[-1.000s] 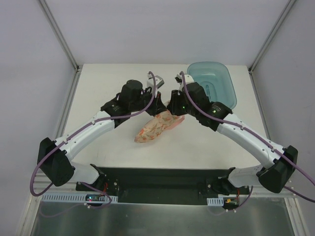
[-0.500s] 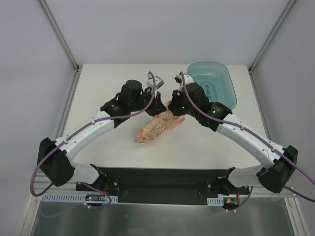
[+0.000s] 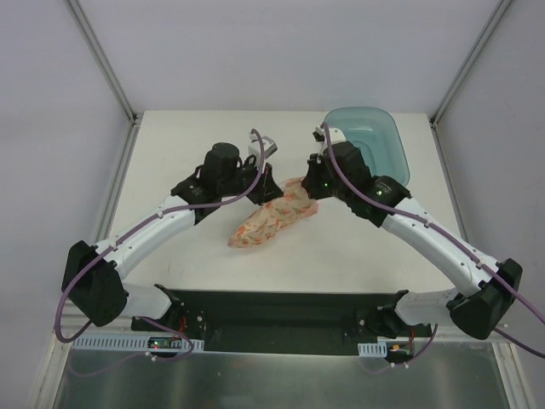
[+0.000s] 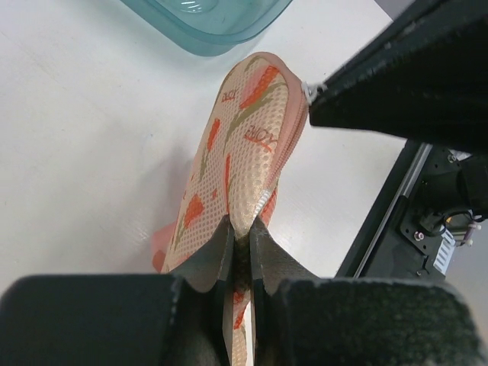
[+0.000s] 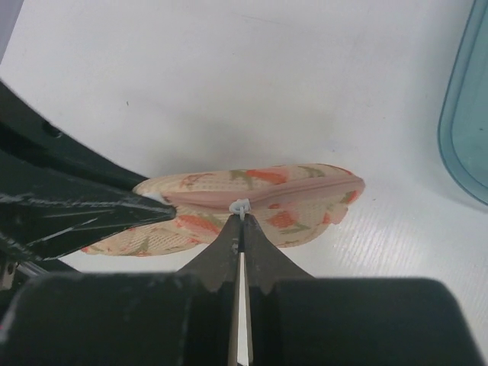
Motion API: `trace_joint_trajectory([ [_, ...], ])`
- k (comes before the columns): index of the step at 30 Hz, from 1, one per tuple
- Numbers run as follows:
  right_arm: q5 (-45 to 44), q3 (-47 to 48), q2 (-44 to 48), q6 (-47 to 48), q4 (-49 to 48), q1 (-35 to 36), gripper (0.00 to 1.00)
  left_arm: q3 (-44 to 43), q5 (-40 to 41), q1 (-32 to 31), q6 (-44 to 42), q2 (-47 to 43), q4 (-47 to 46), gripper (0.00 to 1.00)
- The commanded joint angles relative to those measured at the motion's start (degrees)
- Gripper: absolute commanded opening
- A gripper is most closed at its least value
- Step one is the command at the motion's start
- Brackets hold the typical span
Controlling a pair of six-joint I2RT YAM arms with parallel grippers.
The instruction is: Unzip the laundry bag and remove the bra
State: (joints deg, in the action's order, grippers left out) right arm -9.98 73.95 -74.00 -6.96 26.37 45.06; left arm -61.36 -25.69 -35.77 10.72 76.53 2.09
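Observation:
The peach-orange printed laundry bag [image 3: 271,220] lies mid-table, its far end lifted between my two grippers. My left gripper [image 4: 240,229] is shut on the bag's mesh edge [image 4: 236,152]. My right gripper [image 5: 242,221] is shut on the small white zip pull [image 5: 240,207] on the pink zip edging [image 5: 267,192]. The zip looks closed along its visible length. In the top view the left gripper [image 3: 271,189] and right gripper [image 3: 313,189] sit at the bag's far end. The bra is hidden.
A translucent teal basin [image 3: 375,145] stands at the back right, just behind my right arm; its corner shows in the right wrist view [image 5: 465,114] and the left wrist view [image 4: 206,19]. The black base plate [image 3: 272,319] runs along the near edge.
My right gripper has moved right and slightly back with the zip pull. The bag has been drawn out and shifted a little left with my left gripper. My left gripper has held its grip.

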Motion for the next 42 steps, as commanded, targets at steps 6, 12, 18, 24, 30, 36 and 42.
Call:
trace_joint_trajectory([
  [6, 6.80, 1.11, 1.40, -2.70, -1.05, -10.51, 0.01, 2.48, 0.20, 1.58, -1.93, -7.09, 0.99, 0.00],
  [12, 17.96, -3.11, -0.53, -6.74, -5.27, -16.31, 0.01, 2.48, 1.17, 2.19, -2.11, -10.52, 0.99, 0.00],
  [18, 26.06, -7.33, -1.15, -10.96, -11.34, -17.37, 0.01, 2.30, 1.08, 2.55, -2.20, -11.32, 0.90, 0.00],
  [24, 25.89, -4.52, 1.40, -10.71, -10.03, -17.20, 0.01, 2.13, -0.65, 2.90, -2.02, -9.74, 0.90, 0.00],
  [30, 26.59, -0.75, 0.87, -10.79, -6.51, -16.14, 0.01, -2.00, -7.00, 2.90, -2.11, -6.14, 1.08, 0.99],
  [36, 24.75, 1.98, 0.87, -10.53, -3.44, -14.21, 0.01, -9.63, -7.88, 2.90, -4.74, -3.68, 4.49, 0.99],
  [42, 22.73, 5.94, -0.36, -13.15, 0.52, -13.42, 0.01, -18.17, -5.35, 1.58, -3.52, -1.47, 9.07, 0.99],
])
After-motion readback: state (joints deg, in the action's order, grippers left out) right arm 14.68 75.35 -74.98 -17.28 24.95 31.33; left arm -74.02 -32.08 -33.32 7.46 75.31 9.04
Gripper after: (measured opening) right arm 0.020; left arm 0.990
